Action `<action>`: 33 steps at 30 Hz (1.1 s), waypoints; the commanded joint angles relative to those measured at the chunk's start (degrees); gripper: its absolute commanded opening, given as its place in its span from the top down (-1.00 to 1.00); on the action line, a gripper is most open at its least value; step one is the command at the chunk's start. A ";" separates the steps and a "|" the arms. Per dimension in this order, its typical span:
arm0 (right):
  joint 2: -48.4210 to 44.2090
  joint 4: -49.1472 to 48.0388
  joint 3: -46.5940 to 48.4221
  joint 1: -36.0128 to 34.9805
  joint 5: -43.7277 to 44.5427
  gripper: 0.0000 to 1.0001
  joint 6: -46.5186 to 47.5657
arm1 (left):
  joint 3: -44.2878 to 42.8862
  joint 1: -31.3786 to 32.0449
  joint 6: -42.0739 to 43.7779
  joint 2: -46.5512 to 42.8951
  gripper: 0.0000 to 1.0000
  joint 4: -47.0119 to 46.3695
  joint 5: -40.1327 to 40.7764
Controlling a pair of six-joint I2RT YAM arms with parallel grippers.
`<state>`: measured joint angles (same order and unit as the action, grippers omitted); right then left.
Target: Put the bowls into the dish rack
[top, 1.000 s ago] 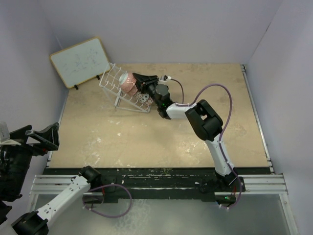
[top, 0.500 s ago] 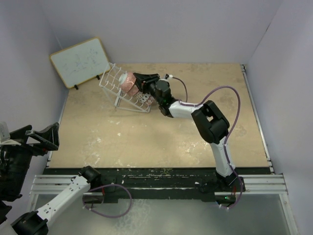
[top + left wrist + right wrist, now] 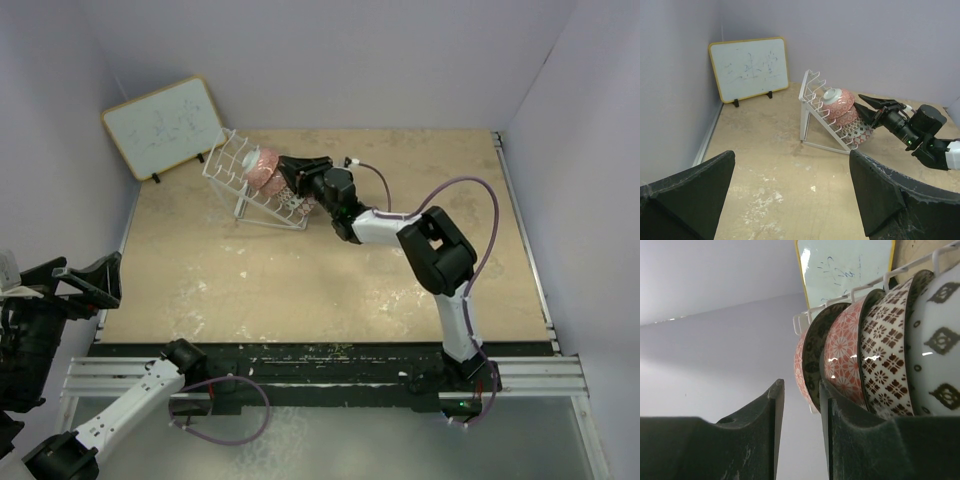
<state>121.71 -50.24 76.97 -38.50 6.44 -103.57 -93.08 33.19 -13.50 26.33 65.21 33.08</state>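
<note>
R gripper [image 3: 285,164] slightly parted w/ nothing btwn its fingers, tips just beside the bowls [image 3: 840,102] nested in dish rack [image 3: 810,89]; L gripper [image 3: 791,156] spread wide, empty, well apart.

The end effector [image 3: 800,390] fills the bottom of the view. Its two dark fingers [image 3: 752,432] stand slightly apart, with wall and a bowl's edge showing between the tips. Just beyond one finger, bowls [image 3: 842,352] stand on edge, packed side by side: dark-patterned, pink-red, brown-and-white, then white with dark diamonds. Wires of the white rack [image 3: 872,284] rise above them, with the whiteboard [image 3: 847,265] behind.
</note>
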 commanded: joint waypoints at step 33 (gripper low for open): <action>-25.65 18.78 -5.62 0.18 -0.13 0.17 28.20 | 0.94 0.41 -3.53 5.68 -0.98 -0.27 -7.81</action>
<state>100.29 -39.66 70.61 -38.50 5.39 -85.54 -92.88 33.21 -15.90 27.59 65.52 29.54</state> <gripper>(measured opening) 0.400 0.990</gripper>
